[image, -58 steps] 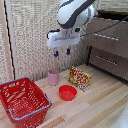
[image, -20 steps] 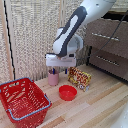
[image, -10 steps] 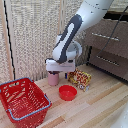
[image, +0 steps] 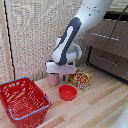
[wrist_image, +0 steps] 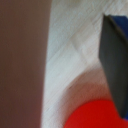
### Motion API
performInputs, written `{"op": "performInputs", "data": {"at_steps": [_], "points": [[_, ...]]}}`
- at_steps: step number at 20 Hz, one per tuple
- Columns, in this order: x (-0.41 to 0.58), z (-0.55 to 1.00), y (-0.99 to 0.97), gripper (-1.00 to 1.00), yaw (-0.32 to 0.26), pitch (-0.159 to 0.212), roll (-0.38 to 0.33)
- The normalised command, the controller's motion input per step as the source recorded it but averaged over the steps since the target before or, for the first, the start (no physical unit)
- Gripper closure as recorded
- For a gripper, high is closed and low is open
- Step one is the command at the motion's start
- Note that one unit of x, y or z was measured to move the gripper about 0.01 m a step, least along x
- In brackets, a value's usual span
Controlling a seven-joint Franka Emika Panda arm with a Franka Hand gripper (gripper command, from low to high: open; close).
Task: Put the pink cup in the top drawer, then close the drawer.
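The dark brown storage unit (image: pixel 107 47) stands at the tabletop's (image: pixel 100 107) far edge. The red basket (image: pixel 22 100) is nearest. The white hand (image: pixel 56 76) sits low over the pink cup (image: pixel 53 79), fingers straddling its right wall; whether it grips, I cannot tell. A red bowl (image: pixel 67 92) lies just beside.

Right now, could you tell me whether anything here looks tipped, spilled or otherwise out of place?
Nothing stands out. The pink cup stands upright under the end effector, the red bowl sits flat, the snack bag lies beside them, and the red basket rests level on the table.
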Motion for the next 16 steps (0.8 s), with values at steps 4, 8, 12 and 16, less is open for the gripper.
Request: {"op": "performInputs", "data": {"at_steps": [4,8,12,16], "points": [[0.073,-0.01,0.0,1.0,0.0,0.021,0.0],[0.106,0.12,0.0,1.0,-0.019,0.003,0.003],[0.178,0.6,-0.06,1.0,-0.042,0.042,0.01],[0.168,0.86,-0.06,1.0,-0.011,0.069,0.003]]}}
